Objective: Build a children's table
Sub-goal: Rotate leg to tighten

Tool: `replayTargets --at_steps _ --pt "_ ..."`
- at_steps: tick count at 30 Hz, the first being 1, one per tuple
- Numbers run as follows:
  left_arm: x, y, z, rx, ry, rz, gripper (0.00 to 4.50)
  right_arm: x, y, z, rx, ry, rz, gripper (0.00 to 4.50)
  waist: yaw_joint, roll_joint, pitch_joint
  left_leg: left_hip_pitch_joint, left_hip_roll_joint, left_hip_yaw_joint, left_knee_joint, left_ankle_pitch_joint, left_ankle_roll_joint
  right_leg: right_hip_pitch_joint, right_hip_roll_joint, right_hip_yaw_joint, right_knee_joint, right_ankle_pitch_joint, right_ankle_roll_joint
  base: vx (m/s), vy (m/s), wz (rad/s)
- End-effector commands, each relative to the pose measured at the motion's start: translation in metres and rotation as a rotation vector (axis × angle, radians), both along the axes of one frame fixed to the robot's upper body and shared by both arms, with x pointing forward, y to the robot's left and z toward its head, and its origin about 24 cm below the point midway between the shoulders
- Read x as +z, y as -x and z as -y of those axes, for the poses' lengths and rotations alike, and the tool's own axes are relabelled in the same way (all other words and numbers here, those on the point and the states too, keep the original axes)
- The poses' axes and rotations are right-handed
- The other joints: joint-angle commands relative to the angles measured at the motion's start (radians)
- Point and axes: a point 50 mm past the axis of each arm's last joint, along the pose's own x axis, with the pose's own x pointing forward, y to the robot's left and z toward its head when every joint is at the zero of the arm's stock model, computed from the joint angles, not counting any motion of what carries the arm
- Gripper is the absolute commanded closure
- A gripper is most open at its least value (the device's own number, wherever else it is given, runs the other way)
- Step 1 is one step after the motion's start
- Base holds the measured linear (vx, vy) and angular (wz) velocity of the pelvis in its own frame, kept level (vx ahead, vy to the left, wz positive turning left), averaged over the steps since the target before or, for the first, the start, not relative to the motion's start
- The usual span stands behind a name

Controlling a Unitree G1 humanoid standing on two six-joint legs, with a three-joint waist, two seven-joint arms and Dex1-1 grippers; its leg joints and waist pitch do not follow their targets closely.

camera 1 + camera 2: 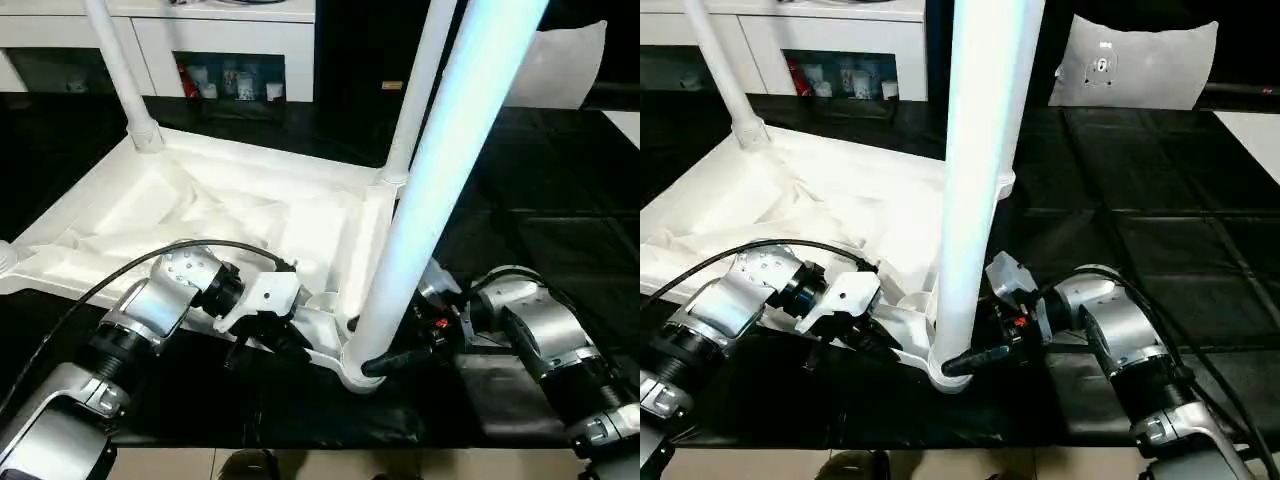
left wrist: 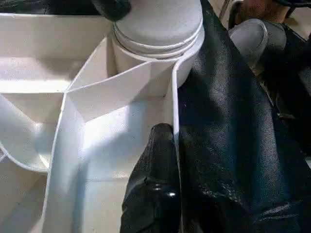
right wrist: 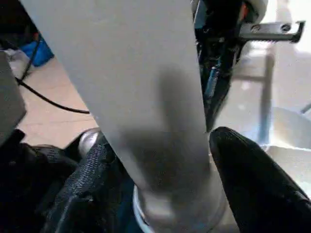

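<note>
I'm pinching near leg (image 1: pixel 430 190) base w/ my right gripper (image 3: pixel 165 194), leg standing upright in tabletop (image 1: pixel 230 210) corner socket (image 1: pixel 945 375). My left gripper (image 1: pixel 275 335) is clamping the tabletop's edge wall beside it.

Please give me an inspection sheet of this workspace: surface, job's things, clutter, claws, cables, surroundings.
Surface: black padded mat.
Job's things: white table top lies underside up; three legs stand in corner sockets, the near leg upright at the near corner.
Clutter: nothing seen.
Claws: left claw pinches the table top's rim near that corner; right claw closes on the near leg's base.
Cables: black cable arcs over the left forearm.
Surroundings: white cabinet with small items on its shelf; white cushion behind.
</note>
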Motion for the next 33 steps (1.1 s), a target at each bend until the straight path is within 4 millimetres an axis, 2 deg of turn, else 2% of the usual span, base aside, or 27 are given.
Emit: replayTargets --at_steps 1,4,8,13,17,20,21,22,24,25,27,29,30,31,32,33 --pt "-0.006 0.007 0.008 -0.102 -0.041 -0.035 4.50 0.004 -0.002 0.001 0.014 0.003 -0.004 1.95 -0.004 -0.005 -0.069 0.033 0.064 -0.021 -0.066 -0.143 0.087 0.039 -0.063 0.038 -0.061 0.000 -0.292 0.000 0.000 0.00" --pt "-0.005 0.007 0.007 -0.101 -0.044 -0.035 4.50 0.003 -0.003 0.001 0.015 0.006 -0.012 2.23 -0.004 -0.005 -0.069 0.032 0.063 -0.021 -0.066 -0.146 0.084 0.039 -0.062 0.037 -0.061 -0.003 -0.290 0.000 0.000 0.00" --pt "-0.005 0.006 0.006 -0.089 -0.045 -0.034 4.50 0.002 -0.002 -0.001 0.020 0.002 -0.025 2.30 -0.003 -0.004 -0.067 0.033 0.064 -0.022 -0.068 -0.169 0.073 0.038 -0.063 0.038 -0.064 -0.035 -0.286 0.000 0.000 0.00" --pt "-0.007 0.003 0.005 -0.012 -0.030 -0.031 4.50 -0.003 0.006 -0.002 0.015 -0.001 -0.069 2.33 -0.004 -0.003 -0.067 0.034 0.063 -0.022 -0.067 -0.161 0.073 0.038 -0.061 0.038 -0.062 -0.014 -0.288 0.000 0.000 0.00" --pt "-0.009 0.003 0.010 0.101 0.016 -0.042 4.50 -0.007 0.012 -0.010 -0.098 -0.033 -0.074 2.33 0.000 -0.003 -0.065 0.032 0.065 -0.022 -0.070 -0.165 0.071 0.037 -0.062 0.039 -0.062 -0.018 -0.280 0.000 0.000 0.00" --pt "-0.012 0.001 0.014 0.215 0.042 -0.065 4.50 -0.012 0.010 -0.021 -0.243 -0.060 -0.044 2.33 -0.004 -0.005 -0.057 0.033 0.064 -0.024 -0.077 -0.229 0.044 0.035 -0.066 0.041 -0.077 -0.143 -0.260 0.000 0.000 0.00" --pt "-0.013 0.001 0.015 0.243 0.049 -0.075 4.50 -0.013 0.010 -0.023 -0.279 -0.064 -0.040 2.33 -0.013 -0.004 -0.045 0.037 0.063 -0.029 -0.087 -0.312 0.008 0.028 -0.070 0.044 -0.093 -0.294 -0.230 0.000 0.000 0.00" --pt "-0.014 0.001 0.019 0.283 0.069 -0.084 4.50 -0.016 0.008 -0.027 -0.339 -0.073 -0.034 2.33 -0.020 -0.006 -0.038 0.041 0.062 -0.035 -0.093 -0.375 -0.022 0.027 -0.074 0.044 -0.104 -0.429 -0.195 0.000 0.000 0.00" --pt "-0.015 0.000 0.025 0.335 0.092 -0.093 4.50 -0.019 0.008 -0.034 -0.423 -0.087 -0.043 2.34 -0.030 -0.006 -0.036 0.047 0.063 -0.044 -0.098 -0.426 -0.053 0.022 -0.079 0.047 -0.114 -0.536 -0.154 0.000 0.000 0.00" --pt "-0.016 -0.001 0.027 0.355 0.095 -0.088 4.50 -0.020 0.008 -0.037 -0.451 -0.089 -0.043 2.34 -0.035 -0.006 -0.035 0.048 0.063 -0.047 -0.099 -0.438 -0.058 0.021 -0.079 0.048 -0.118 -0.553 -0.144 0.000 0.000 0.00" --pt "-0.019 -0.004 0.032 0.413 0.098 -0.078 4.50 -0.023 0.010 -0.045 -0.518 -0.085 -0.038 2.34 -0.052 -0.004 -0.036 0.042 0.062 -0.053 -0.109 -0.453 -0.071 0.025 -0.072 0.043 -0.117 -0.535 -0.125 0.000 0.000 0.00" --pt "-0.020 -0.007 0.036 0.447 0.098 -0.070 4.50 -0.025 0.010 -0.049 -0.558 -0.078 -0.036 2.35 -0.061 -0.007 -0.039 0.046 0.059 -0.052 -0.110 -0.460 -0.066 0.026 -0.071 0.042 -0.121 -0.513 -0.123 0.000 0.000 0.00" --pt "-0.020 -0.012 0.042 0.514 0.101 -0.051 4.50 -0.029 0.007 -0.057 -0.643 -0.068 -0.035 2.39 -0.063 -0.007 -0.039 0.051 0.059 -0.048 -0.109 -0.452 -0.060 0.020 -0.071 0.045 -0.124 -0.491 -0.129 0.000 0.000 0.00" --pt "-0.020 -0.016 0.047 0.562 0.106 -0.036 4.50 -0.031 0.004 -0.061 -0.703 -0.060 -0.035 2.40 -0.066 -0.006 -0.036 0.051 0.058 -0.047 -0.110 -0.455 -0.062 0.016 -0.069 0.046 -0.126 -0.490 -0.132 0.000 0.000 0.00" --pt "-0.020 -0.017 0.047 0.566 0.106 -0.035 4.50 -0.031 0.004 -0.062 -0.707 -0.059 -0.036 2.40 -0.069 -0.005 -0.032 0.055 0.057 -0.047 -0.111 -0.476 -0.066 0.011 -0.069 0.046 -0.131 -0.514 -0.132 0.000 0.000 0.00" --pt "-0.019 -0.019 0.051 0.589 0.109 -0.030 4.50 -0.032 0.002 -0.065 -0.748 -0.052 -0.032 2.42 -0.070 -0.007 -0.028 0.070 0.054 -0.052 -0.106 -0.537 -0.074 0.004 -0.073 0.042 -0.144 -0.610 -0.102 0.000 0.000 0.00"
